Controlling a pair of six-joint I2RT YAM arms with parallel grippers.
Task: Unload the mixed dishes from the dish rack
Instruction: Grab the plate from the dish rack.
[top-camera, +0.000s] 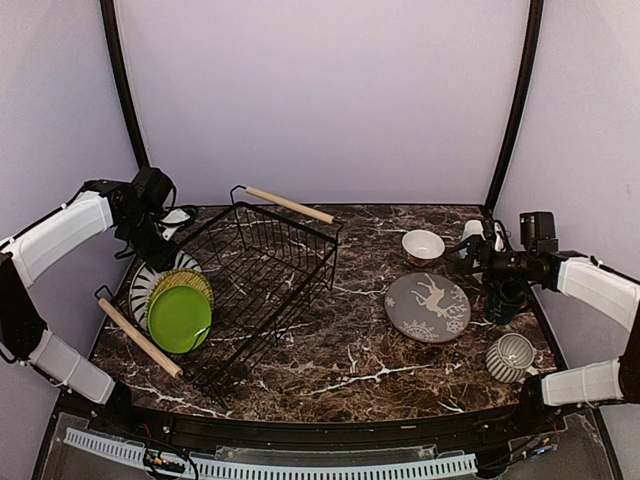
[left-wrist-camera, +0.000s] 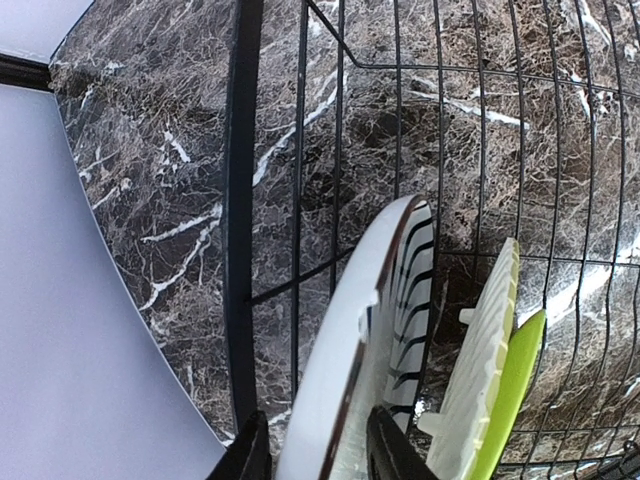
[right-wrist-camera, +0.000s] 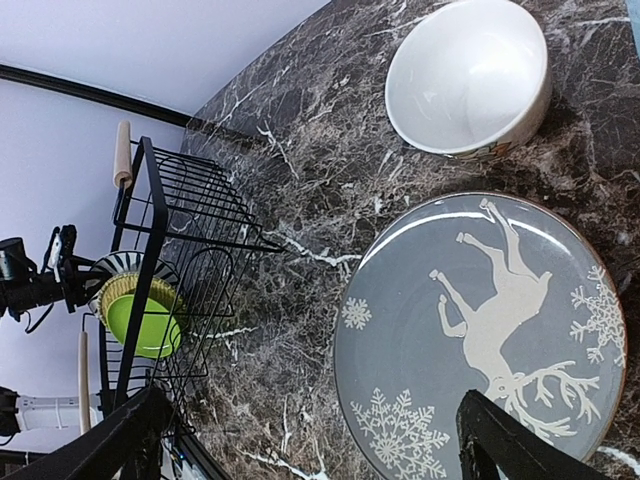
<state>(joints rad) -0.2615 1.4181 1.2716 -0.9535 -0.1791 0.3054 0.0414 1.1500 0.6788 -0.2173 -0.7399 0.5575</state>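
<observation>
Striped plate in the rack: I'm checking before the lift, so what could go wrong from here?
The left fingers straddle only the rim of the black-and-white striped plate, so it may slip or swing when lifted. The olive-yellow plate and lime green plate lean close beside it in the dish rack; pulling it out might drag or knock them.

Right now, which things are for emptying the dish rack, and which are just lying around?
For the job: dish rack, black-and-white striped plate, olive-yellow plate, lime green plate.
Just lying around: grey deer plate, cream bowl, striped mug, white slotted strip.
</observation>
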